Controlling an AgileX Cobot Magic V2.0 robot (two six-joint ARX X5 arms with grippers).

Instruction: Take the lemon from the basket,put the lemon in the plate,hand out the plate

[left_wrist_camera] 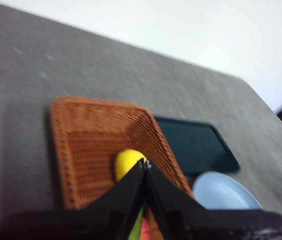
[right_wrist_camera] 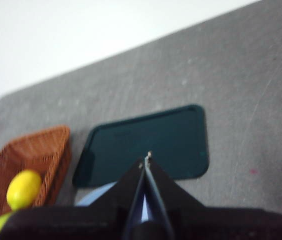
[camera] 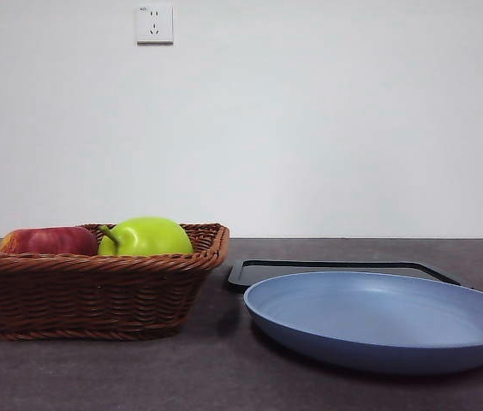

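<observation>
Lemon: you have the lemon (left_wrist_camera: pixel 127 162) lying inside the basket (camera: pixel 96 287), on its woven floor; the front view hides it behind the wicker wall, but both wrist views show it.
Basket: it sits toward the left side of the bench (camera: pixel 224 377), and you can also see a red apple (camera: pixel 46 241) and a green apple (camera: pixel 146 236) rising above its braided rim.
Plate: your light blue plate (camera: pixel 378 318) rests on the bench to the right of the basket, near it but apart, nothing on it.
Tray: a flat black tray (camera: pixel 336 270) lies just behind the plate, toward the far edge of the bench.
Left tool: your left tool (left_wrist_camera: pixel 145 162) hangs above the basket with its two jaws pressed together at the tips, gripping nothing; the lemon shows just past those tips.
Right tool: your right tool (right_wrist_camera: pixel 146 159) hangs above the tray and plate, jaws likewise closed tip to tip and holding nothing.
Wall: a white socket (camera: pixel 154 24) sits high on the wall behind.
</observation>
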